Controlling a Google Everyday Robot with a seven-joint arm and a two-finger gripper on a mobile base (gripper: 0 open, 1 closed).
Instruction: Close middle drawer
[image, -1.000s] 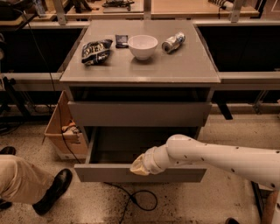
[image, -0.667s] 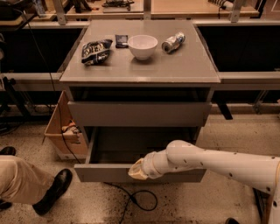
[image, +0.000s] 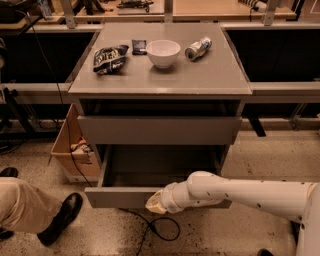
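Observation:
The middle drawer (image: 125, 196) is pulled far out of the grey cabinet, and its shallow, empty inside shows behind its flat grey front panel. My gripper (image: 153, 204), cream-coloured at the end of the white arm (image: 240, 192), sits low against the outer face of that front panel, a little left of its middle. The arm reaches in from the right. The taller grey drawer front (image: 160, 130) above stands slightly out, with a dark gap over it.
On the cabinet top (image: 215, 75) lie a dark chip bag (image: 110, 57), a white bowl (image: 163, 52), a can (image: 198, 49) on its side and a small dark packet (image: 139, 46). A cardboard box (image: 70, 147) stands left of the cabinet. A person's leg and shoe (image: 57, 220) are at the lower left. A cable (image: 160, 227) lies on the floor.
My gripper has moved down and slightly left along the front of the middle drawer. The drawer front has not visibly moved.

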